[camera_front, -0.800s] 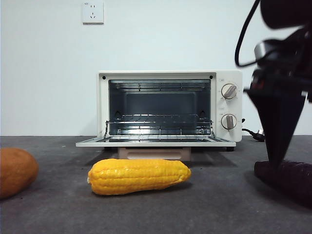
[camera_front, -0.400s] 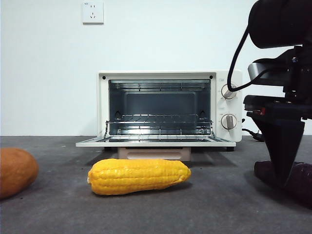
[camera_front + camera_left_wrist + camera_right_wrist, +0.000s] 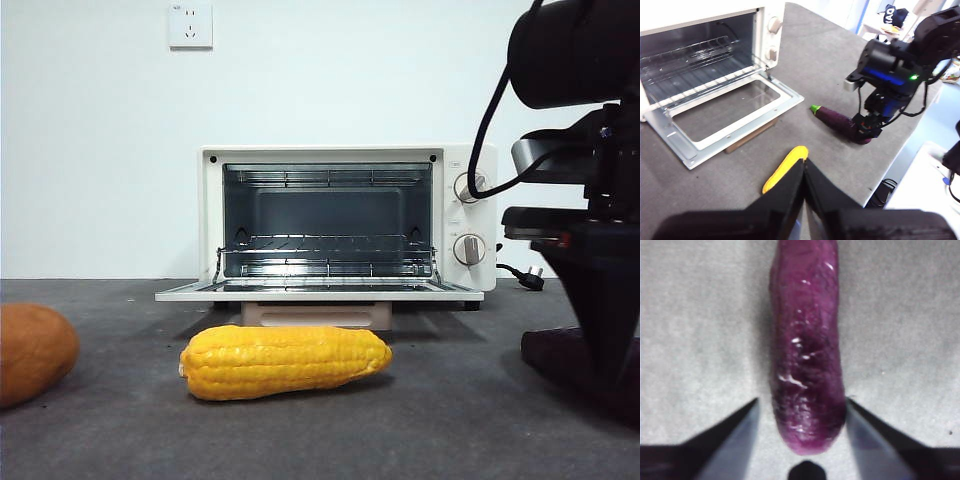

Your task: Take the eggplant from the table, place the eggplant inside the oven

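Right wrist view: the right tool (image 3: pixel 801 412) straddles the rounded end of the eggplant (image 3: pixel 806 350), jaws wide, on the counter (image 3: pixel 695 325). Gripped so near the tip, it may squirt out or droop en route to the oven (image 3: pixel 347 222).

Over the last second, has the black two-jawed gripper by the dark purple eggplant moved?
Yes. The right gripper moved down slightly and now straddles the eggplant.

Front view: low, level with the table (image 3: pixel 420 430), facing the oven (image 3: pixel 345 220). Left wrist view: high, looking down, far off. Right wrist view: straight down, very close. All share the eggplant (image 3: pixel 807 355).
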{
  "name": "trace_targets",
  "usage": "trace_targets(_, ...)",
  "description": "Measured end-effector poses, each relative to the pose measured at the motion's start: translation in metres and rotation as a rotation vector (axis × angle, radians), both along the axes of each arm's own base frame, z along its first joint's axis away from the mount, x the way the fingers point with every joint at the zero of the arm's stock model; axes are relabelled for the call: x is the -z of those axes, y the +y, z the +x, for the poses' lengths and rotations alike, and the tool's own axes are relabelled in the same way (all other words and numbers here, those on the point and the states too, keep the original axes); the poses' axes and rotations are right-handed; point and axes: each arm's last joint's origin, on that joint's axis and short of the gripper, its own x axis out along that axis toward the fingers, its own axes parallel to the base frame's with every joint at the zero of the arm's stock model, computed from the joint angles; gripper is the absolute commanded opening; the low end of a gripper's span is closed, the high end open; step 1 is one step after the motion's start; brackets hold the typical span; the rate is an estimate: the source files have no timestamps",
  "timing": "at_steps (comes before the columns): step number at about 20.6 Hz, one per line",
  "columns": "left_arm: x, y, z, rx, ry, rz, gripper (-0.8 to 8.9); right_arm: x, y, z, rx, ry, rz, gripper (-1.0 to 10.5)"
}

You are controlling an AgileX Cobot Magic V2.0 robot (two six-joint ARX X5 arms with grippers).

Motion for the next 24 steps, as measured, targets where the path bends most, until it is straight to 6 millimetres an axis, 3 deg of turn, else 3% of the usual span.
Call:
trace_targets(11,0.000,0.000,-0.001,0.003,-0.001,0.000,-0.06,-0.004,-0.001,-0.002,-0.003,-0.008,0.004,0.5)
trace_targets(13,0.000,0.000,-0.001,0.002,-0.002,0.000,-0.06,-0.014,-0.004,-0.007,-0.006,-0.042,0.024,-0.2)
trace_targets(19,0.000,0.000,-0.001,0.000,-0.002,0.001,-0.06,-0.054,-0.019,-0.036,-0.049,-0.143,0.171,-0.1)
trace_targets(24,0.000,0.000,-0.001,0.000,-0.002,0.001,-0.06,-0.073,-0.021,-0.050,-0.126,-0.146,0.414,-0.1)
